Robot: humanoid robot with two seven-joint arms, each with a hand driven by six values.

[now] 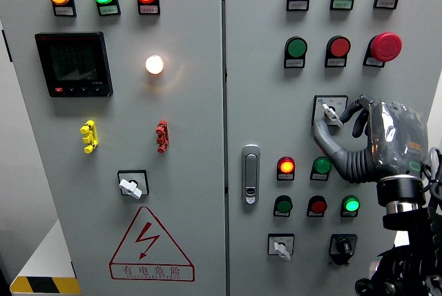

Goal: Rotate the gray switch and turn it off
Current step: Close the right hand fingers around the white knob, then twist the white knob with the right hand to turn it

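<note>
A grey rotary switch (pixel 329 111) sits on a square black plate on the right door, its small pale lever pointing up and to the left. My right hand (pixel 334 125) is at that switch, with its arm coming in from the lower right. The thumb (pixel 324 139) curves under the plate and the index finger (pixel 350 108) reaches in from the right. The lever shows free between them, and the fingers are spread rather than closed on it. My left hand is out of view.
Lit and unlit round lamps and buttons surround the switch, with a red mushroom button (pixel 385 46) above it. A similar grey switch (pixel 280 247) and a black one (pixel 342 245) sit lower down, and another grey switch (pixel 130 187) is on the left door. The door handle (pixel 251 174) is left of my hand.
</note>
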